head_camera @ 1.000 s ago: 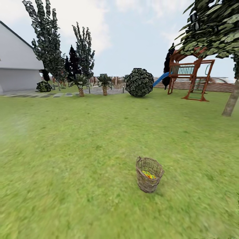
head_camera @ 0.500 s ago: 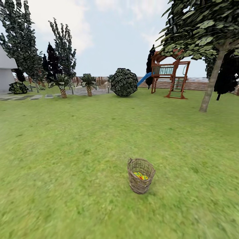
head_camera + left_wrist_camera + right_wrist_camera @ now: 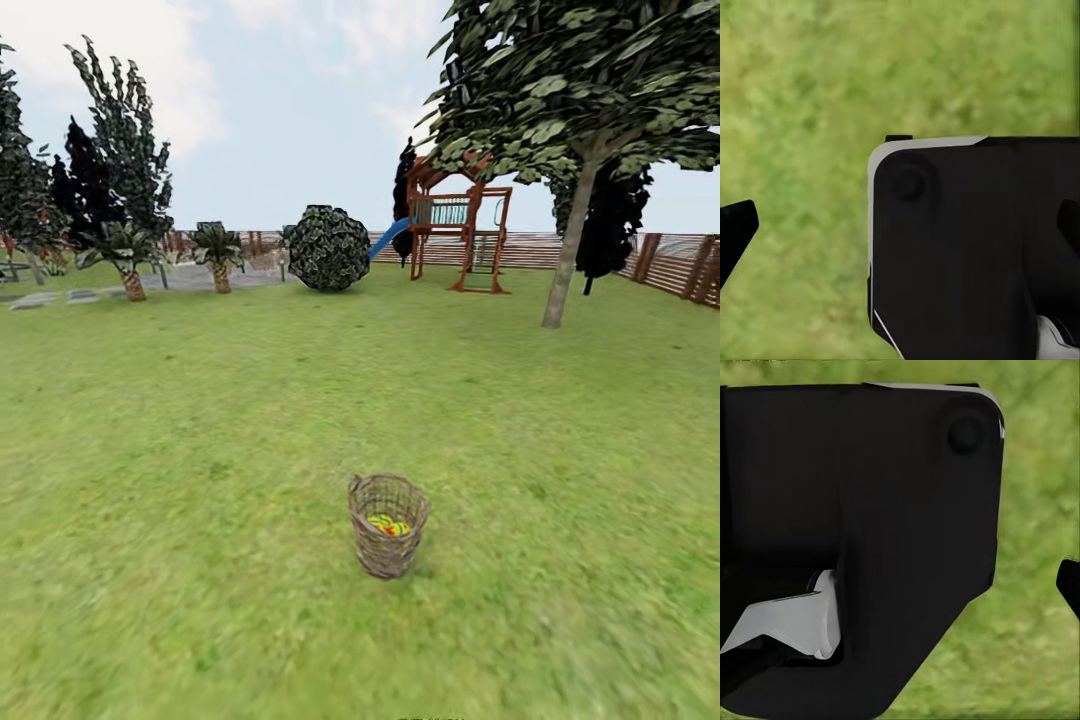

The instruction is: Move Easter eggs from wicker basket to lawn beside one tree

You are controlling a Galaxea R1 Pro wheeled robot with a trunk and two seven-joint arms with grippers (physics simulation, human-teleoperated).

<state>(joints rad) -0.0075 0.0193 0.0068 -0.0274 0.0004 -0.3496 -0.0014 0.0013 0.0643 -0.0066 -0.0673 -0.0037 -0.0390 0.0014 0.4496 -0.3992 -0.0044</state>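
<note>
- The wicker basket (image 3: 388, 525) stands upright on the lawn (image 3: 200, 450), in the lower middle of the head view, with open grass all round it.
- Inside the basket lie the Easter eggs (image 3: 388, 524), seen as a yellow patch with green and red marks; how many there are cannot be told from here.
- The tree (image 3: 568, 240) with the pale leaning trunk rises at the far right of the lawn, well apart from the basket, its leafy crown spreading across the top right.
- Behind it stand a wooden playset (image 3: 455, 235) with a blue slide (image 3: 388, 238), a round dark bush (image 3: 329, 248) and a brown slatted fence (image 3: 680, 262).
- Two small palms (image 3: 217, 255) and tall dark trees (image 3: 115, 150) line the far left.
- In the left wrist view, a dark finger tip (image 3: 733, 232) of the left pincer shows at one edge and another at the opposite edge, with a black body of the robot (image 3: 975, 247) and grass between; the fingers stand apart.
- In the right wrist view, a black body fills most of the picture over grass, and one dark finger tip (image 3: 1069, 583) of the right pincer shows at the edge; whether that pincer is apart or together cannot be told.
</note>
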